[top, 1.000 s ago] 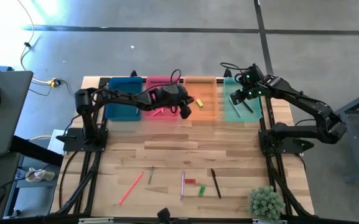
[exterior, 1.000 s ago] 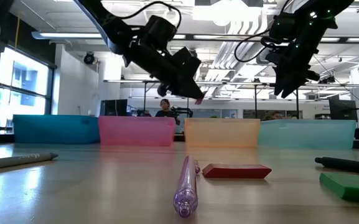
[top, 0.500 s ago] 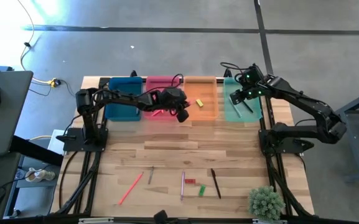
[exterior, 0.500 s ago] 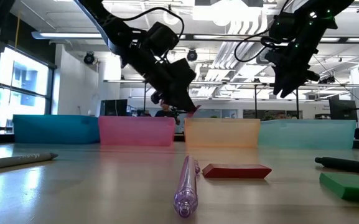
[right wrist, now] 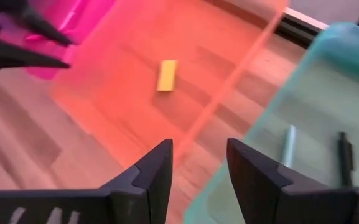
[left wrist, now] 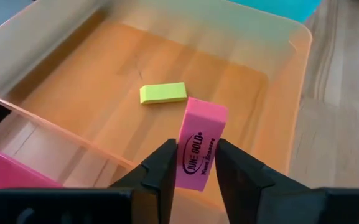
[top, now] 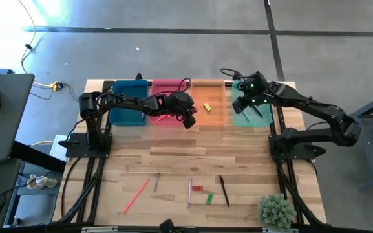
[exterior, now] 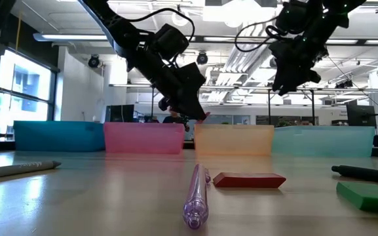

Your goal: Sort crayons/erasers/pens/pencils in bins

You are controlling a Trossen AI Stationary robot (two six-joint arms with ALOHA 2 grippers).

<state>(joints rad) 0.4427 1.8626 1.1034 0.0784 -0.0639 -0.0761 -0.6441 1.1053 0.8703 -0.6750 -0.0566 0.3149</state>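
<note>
My left gripper [left wrist: 195, 163] hovers over the orange bin [top: 213, 114] and is shut on a pink eraser [left wrist: 201, 143]. A yellow eraser [left wrist: 163, 93] lies flat on that bin's floor. My right gripper [right wrist: 199, 163] stands open and holds nothing, above the wall between the orange bin and the mint-green bin [top: 253, 118]. Two sticks, one dark pen [right wrist: 346, 155] among them, lie in the mint-green bin. The pink-red bin [top: 167, 88] and the teal-blue bin [top: 127, 110] stand further left in the same row. My left gripper pinches the pink eraser by its two narrow sides at the lower end [left wrist: 191, 177], between its two fingers. The fingers slant down from the table's left. The eraser sticks out beyond the fingertips, lifted clear above the orange bin's floor.
Near the front edge lie a pink pencil [top: 135, 196], a short stick [top: 156, 182], a purple pen [top: 189, 192], a red eraser [top: 198, 188], a green eraser [top: 209, 197] and a black pen [top: 224, 190]. A small plant [top: 277, 210] stands at the front right corner.
My left gripper has tipped more steeply down over the orange bin, carrying the pink eraser with it. My right gripper has swung toward the table's left, from over the mint-green bin to the wall it shares with the orange bin.
</note>
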